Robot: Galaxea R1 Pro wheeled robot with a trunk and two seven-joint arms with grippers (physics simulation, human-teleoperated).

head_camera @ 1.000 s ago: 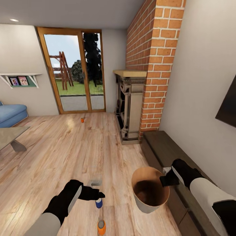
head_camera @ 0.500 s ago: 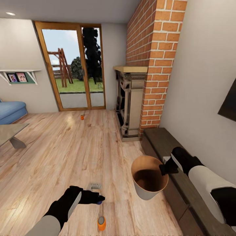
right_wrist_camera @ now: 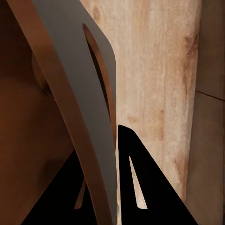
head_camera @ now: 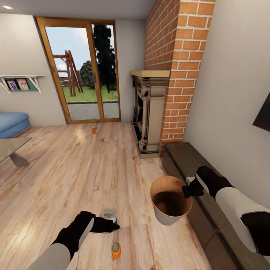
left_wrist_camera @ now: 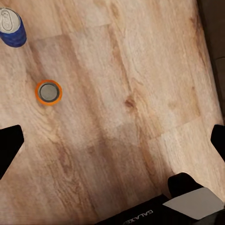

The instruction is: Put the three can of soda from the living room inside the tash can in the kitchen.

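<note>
Gripping the rim of the tash can (head_camera: pixel 170 200) with fingers clamped together, the right hand (head_camera: pixel 189 191) held it above the floor (head_camera: pixel 75 176), while the left hand (head_camera: pixel 112 226), fingers apart, hung over a blue-banded can (left_wrist_camera: pixel 12 29), an upright orange can (head_camera: pixel 116 250) just beyond its fingertips.

Two cans (head_camera: pixel 116 250) on the floor (head_camera: pixel 75 176) left of the bin (head_camera: pixel 170 200), third can (head_camera: pixel 93 130) far ahead.

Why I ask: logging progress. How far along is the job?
Done: nothing; no can shows in the bin. In hand: right hand grips its rim; left hand open near a can and a second can. Left: all three, the third can by the doors.
</note>
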